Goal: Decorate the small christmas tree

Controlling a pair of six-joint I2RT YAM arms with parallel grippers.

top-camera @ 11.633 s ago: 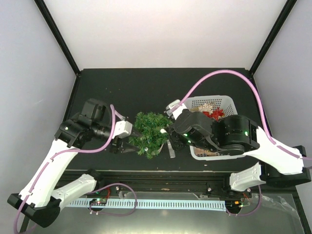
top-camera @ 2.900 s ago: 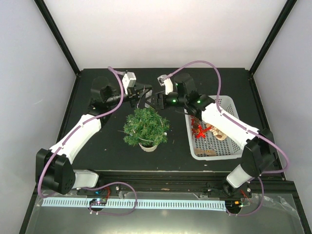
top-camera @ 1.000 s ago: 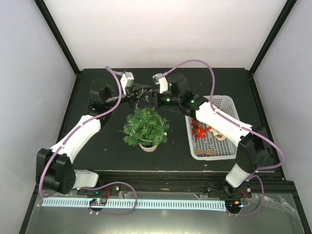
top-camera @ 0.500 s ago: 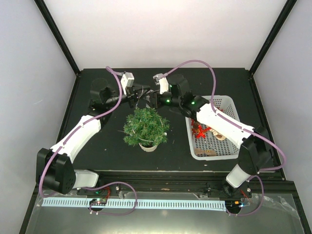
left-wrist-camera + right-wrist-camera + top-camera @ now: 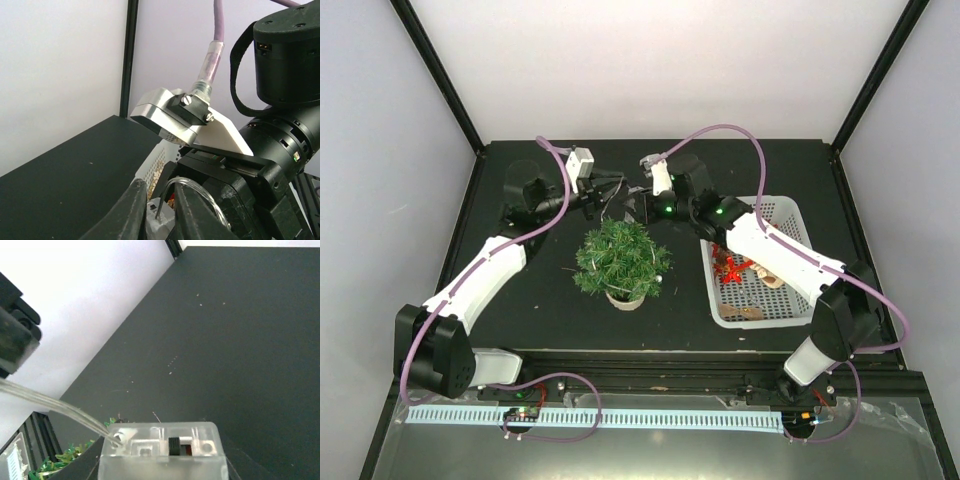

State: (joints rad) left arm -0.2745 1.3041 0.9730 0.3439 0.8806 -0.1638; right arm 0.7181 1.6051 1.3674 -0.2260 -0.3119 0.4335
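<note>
Table (image 5: 520, 300): black, white walls around.
Mid-table: small christmas tree (image 5: 620, 258) upright, basket (image 5: 760, 322) beside.
My left end effector (image 5: 161, 212): narrowly spread.
My right end effector (image 5: 636, 206): pinching clear switch box (image 5: 162, 452).

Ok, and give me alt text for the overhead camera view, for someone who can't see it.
The left gripper and right gripper, on white robot arms, nearly meet above a black table, just behind a small christmas tree in a cream pot. A white mesh basket of red and tan ornaments sits to the tree's right.
</note>
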